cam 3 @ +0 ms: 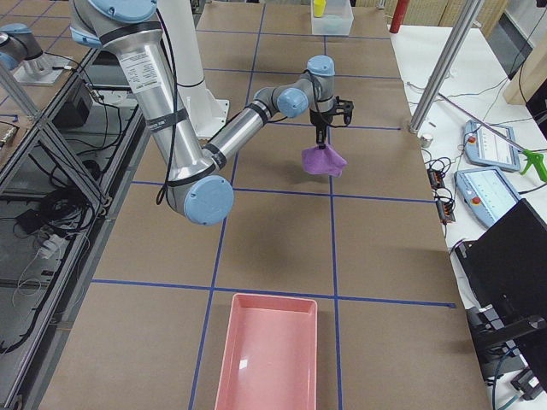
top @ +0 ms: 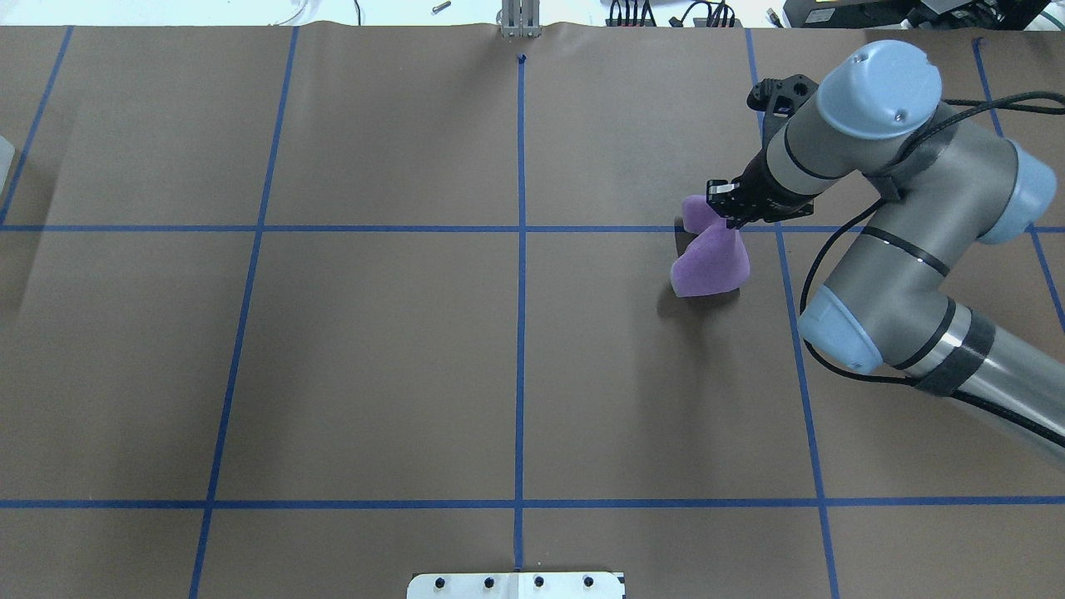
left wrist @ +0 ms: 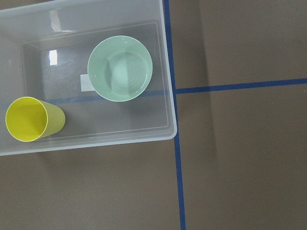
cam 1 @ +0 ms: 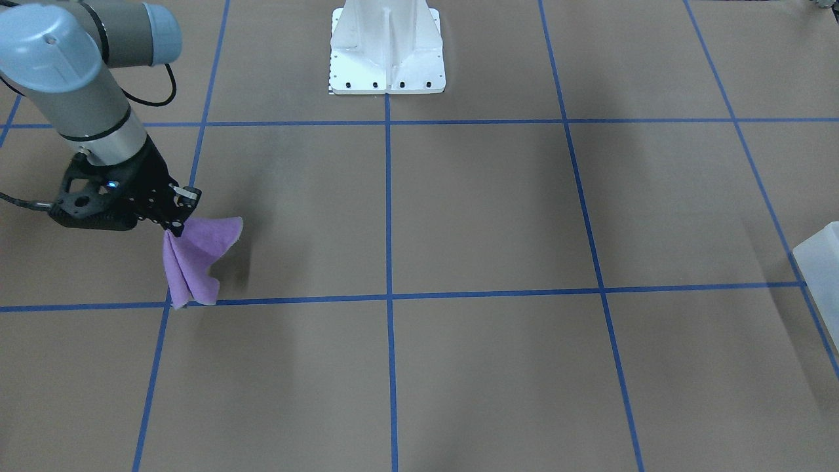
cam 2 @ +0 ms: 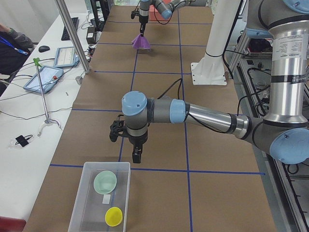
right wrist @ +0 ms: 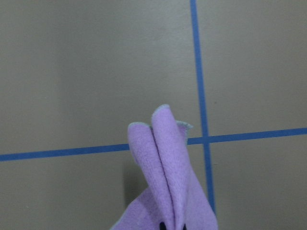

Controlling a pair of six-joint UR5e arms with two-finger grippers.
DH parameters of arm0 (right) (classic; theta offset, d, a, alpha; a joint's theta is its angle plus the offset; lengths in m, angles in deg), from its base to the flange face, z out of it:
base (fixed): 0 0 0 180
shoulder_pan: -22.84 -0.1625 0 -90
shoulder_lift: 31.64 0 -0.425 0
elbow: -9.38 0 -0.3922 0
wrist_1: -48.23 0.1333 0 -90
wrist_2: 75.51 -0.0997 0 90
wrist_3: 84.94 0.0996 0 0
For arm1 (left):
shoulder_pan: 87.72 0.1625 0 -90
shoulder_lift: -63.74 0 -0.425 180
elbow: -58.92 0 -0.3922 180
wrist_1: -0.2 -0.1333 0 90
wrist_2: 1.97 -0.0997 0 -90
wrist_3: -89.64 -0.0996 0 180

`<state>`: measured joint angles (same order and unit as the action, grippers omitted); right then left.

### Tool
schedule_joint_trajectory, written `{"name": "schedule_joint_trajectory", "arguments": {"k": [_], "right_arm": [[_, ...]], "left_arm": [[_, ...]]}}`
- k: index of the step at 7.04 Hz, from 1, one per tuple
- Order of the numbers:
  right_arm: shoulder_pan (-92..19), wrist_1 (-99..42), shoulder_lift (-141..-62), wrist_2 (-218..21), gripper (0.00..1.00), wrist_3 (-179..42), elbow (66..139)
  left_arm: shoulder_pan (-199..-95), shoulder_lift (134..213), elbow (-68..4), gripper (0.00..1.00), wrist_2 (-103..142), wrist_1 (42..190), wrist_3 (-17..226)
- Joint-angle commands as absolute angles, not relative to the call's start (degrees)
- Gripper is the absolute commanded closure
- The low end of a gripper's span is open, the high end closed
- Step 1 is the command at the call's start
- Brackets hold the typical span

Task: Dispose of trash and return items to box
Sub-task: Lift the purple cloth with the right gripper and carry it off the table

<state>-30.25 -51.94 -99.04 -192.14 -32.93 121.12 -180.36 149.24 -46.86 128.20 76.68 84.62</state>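
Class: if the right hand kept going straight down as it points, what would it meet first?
Under the right hand hangs its own purple cloth, then probably the brown table paper near a blue tape crossing; the height is unclear.

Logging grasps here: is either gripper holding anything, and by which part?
The right gripper pinches the purple cloth at its gathered top; the rest hangs below. The left gripper cannot be judged from this view.
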Motion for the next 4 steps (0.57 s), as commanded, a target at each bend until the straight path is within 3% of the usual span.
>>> {"name": "schedule_joint_trajectory", "arguments": {"k": [1, 4], "right_arm": [[-40.3, -65.6, -105.5, -193.9, 1.00, -55.7, 130.0], [-63.6, -65.9, -120.0, -201.3, 1.00, -90.6, 128.4]], "left_arm": [[-180.4, 148.8, -46.6, 0.00, 128.3, 76.7, 84.6], [-180.4, 149.0, -46.8, 0.00, 128.4, 76.7, 84.6]]}}
